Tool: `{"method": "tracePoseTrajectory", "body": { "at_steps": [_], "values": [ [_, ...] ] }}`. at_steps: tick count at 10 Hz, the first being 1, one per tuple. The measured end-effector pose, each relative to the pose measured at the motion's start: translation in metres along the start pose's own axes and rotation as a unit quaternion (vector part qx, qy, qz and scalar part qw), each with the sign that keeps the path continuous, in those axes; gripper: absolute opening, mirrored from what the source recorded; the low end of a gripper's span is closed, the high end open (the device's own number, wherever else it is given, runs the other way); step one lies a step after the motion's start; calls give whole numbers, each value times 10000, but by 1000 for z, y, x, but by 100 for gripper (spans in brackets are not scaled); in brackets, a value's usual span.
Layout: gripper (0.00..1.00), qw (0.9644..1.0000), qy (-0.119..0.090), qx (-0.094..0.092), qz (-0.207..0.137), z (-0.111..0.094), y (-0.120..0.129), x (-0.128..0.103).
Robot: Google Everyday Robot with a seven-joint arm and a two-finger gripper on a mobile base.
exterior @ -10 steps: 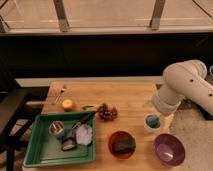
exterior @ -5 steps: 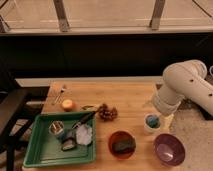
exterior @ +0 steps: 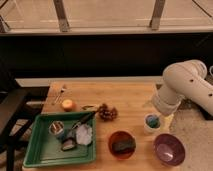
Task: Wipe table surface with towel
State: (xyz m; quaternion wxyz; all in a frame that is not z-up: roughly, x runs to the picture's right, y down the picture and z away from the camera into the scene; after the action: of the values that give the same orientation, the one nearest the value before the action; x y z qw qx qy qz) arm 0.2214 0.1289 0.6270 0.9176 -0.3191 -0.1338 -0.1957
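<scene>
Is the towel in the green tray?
Yes, the towel lies inside the green tray; the gripper is hidden behind the arm at the right.

We look from one raised camera on the near side of the table surface (exterior: 130,95), facing down and across it toward the dark wall (exterior: 100,57) beyond its far edge, near enough that the top fills the lower half. The arm (exterior: 185,87) hangs over the right edge, and its gripper is hidden behind it there.
</scene>
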Motion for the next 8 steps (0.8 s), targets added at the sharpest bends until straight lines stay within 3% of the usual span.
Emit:
{"method": "tracePoseTrajectory", "body": {
  "at_steps": [5,8],
  "values": [
    [73,10000,35,11,-18,-2,-2,0],
    [73,9999,-12,9,-159,-4,-22,-25]
  ]
}}
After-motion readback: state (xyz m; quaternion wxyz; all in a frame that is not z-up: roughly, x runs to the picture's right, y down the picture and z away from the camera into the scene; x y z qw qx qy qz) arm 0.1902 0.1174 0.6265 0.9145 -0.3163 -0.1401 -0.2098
